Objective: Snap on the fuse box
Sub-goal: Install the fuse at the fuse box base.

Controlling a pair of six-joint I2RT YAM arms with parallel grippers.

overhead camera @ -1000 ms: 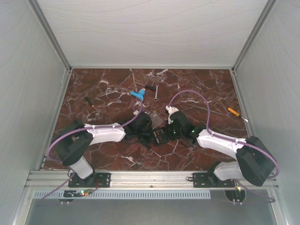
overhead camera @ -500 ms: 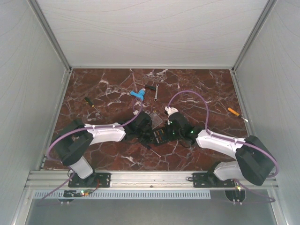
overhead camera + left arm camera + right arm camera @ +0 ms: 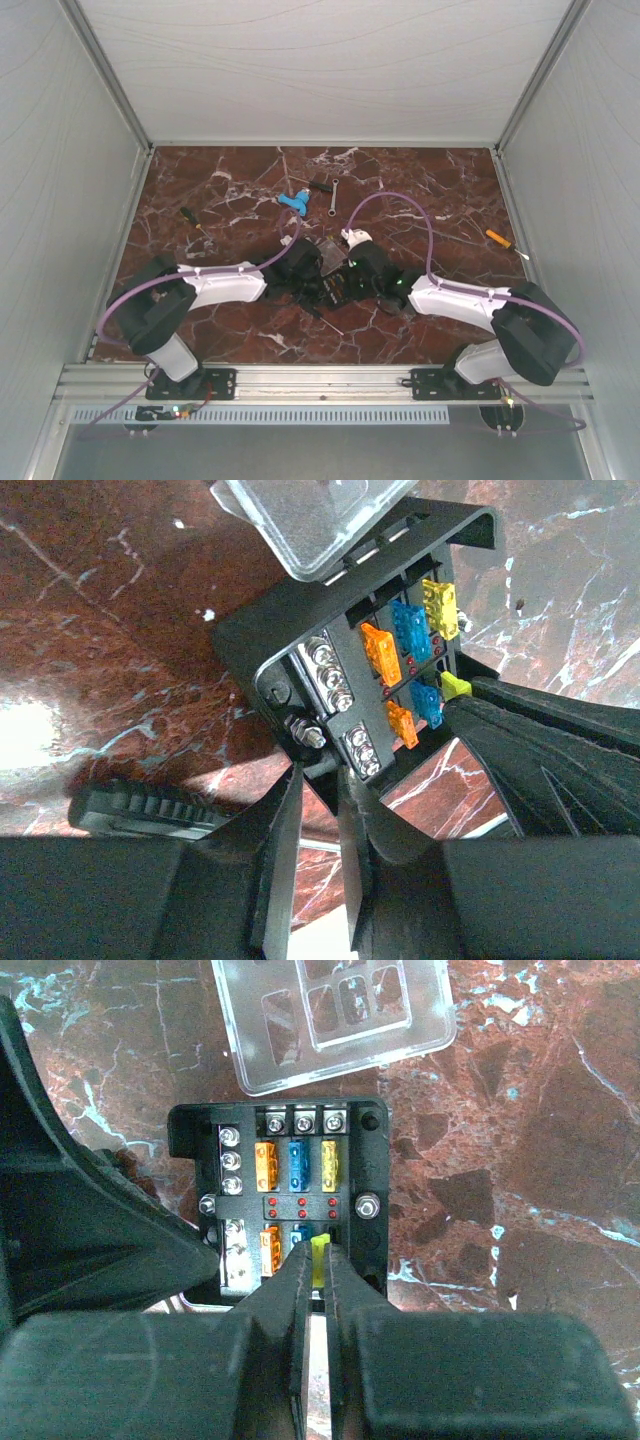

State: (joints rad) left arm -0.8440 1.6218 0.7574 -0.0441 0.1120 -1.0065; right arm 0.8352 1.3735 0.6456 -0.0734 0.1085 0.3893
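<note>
The black fuse box [image 3: 372, 1175] lies open on the marble, with orange, blue and yellow fuses in its slots. Its clear square lid [image 3: 335, 1015] lies flat just beyond it, touching the far edge. My right gripper [image 3: 318, 1255] is shut on a yellow fuse [image 3: 318, 1250] at the box's near right slot. My left gripper [image 3: 320, 775] grips a corner tab of the fuse box [image 3: 300, 650], and the lid [image 3: 310, 520] shows above it. In the top view both grippers meet over the box [image 3: 335, 285] at table centre.
A blue plastic piece [image 3: 293, 202], a small wrench [image 3: 334, 196], a black-handled screwdriver [image 3: 190, 217] and an orange-handled tool [image 3: 499, 239] lie farther back. A black ribbed screwdriver handle lies beside the left fingers. Grey walls enclose three sides.
My right arm has moved slightly left, its gripper still at the fuse box. The left arm, box and lid have stayed put.
</note>
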